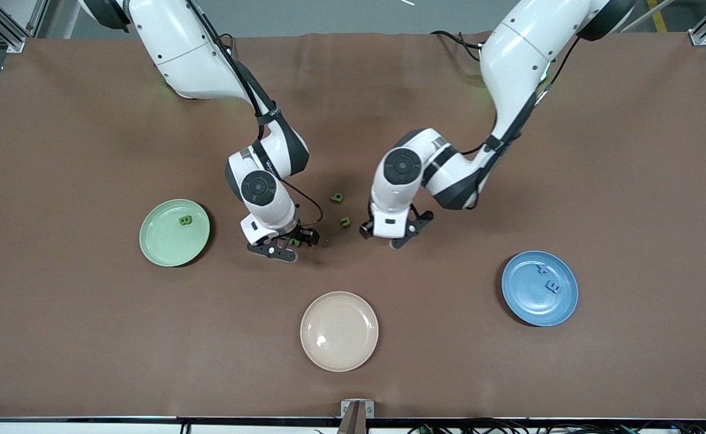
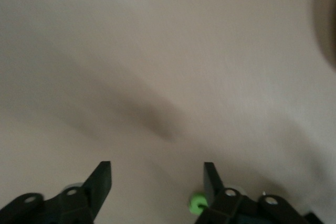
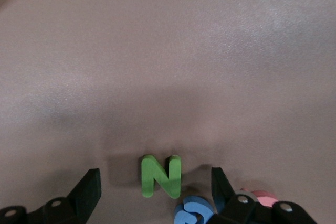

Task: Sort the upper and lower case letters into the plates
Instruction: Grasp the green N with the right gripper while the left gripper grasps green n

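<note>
My right gripper (image 1: 284, 246) is open and low over the table, between the pale green plate (image 1: 166, 241) and the table's middle. In its wrist view the open gripper (image 3: 155, 190) has a green Z (image 3: 161, 176), seen sideways, lying between the fingers. A blue G (image 3: 195, 209) and a pink Q (image 3: 262, 199) lie by one finger. The green Z also shows in the front view (image 1: 294, 242). A green B (image 1: 185, 220) lies in the green plate. The blue plate (image 1: 534, 307) holds a blue x (image 1: 543, 268) and a blue m (image 1: 552, 287). My left gripper (image 1: 392, 240) is open and empty (image 2: 157, 182) over bare table.
Two small green letters (image 1: 337, 197) (image 1: 346, 222) lie on the table between the two grippers. A green bit (image 2: 197, 203) shows beside one left finger. A cream-beige plate (image 1: 353, 343) stands empty near the front edge, nearer the front camera than both grippers.
</note>
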Robot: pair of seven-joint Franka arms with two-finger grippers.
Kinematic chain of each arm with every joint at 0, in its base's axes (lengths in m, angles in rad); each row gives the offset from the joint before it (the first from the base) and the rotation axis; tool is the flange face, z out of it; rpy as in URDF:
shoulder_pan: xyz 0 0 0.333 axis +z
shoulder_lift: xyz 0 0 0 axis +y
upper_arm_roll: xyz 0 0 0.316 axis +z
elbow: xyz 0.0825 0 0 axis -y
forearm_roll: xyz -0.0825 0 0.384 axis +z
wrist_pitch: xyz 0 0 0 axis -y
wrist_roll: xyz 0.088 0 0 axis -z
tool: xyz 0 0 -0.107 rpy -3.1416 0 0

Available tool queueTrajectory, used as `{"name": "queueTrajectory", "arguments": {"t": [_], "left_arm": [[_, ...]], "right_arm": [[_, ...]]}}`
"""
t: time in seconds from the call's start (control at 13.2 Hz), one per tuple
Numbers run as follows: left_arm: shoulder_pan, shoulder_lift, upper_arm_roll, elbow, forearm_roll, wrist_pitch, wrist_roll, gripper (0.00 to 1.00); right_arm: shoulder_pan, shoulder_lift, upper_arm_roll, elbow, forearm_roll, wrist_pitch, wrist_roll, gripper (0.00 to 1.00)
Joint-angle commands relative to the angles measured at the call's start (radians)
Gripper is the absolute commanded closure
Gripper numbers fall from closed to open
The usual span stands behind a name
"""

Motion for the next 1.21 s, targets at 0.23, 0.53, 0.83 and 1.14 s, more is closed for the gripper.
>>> {"name": "queueTrajectory", "arguments": {"t": [0.23, 0.53, 0.83, 1.14], "left_arm": [[-0.085, 0.103, 0.015, 0.096, -0.005, 0.050, -0.060, 0.38], [-0.097, 0.122, 0.018, 0.119, -0.006, 0.051, -0.074, 0.43], [-0.131, 0.153, 0.044, 0.152, -0.006, 0.071, -0.079, 0.46], [-0.157, 0.165, 0.070, 0.161, -0.009, 0.071, -0.091, 0.50]], "right_arm": [[0.014, 0.016, -0.011, 0.007, -0.005, 0.022, 0.011, 0.40], [0.008, 0.014, -0.009, 0.005, -0.005, 0.016, 0.013, 0.85], [-0.026, -0.020, -0.014, 0.010, -0.005, -0.062, -0.007, 1.00], [-0.162, -0.161, -0.015, 0.004, -0.003, -0.274, -0.201, 1.00]]}}
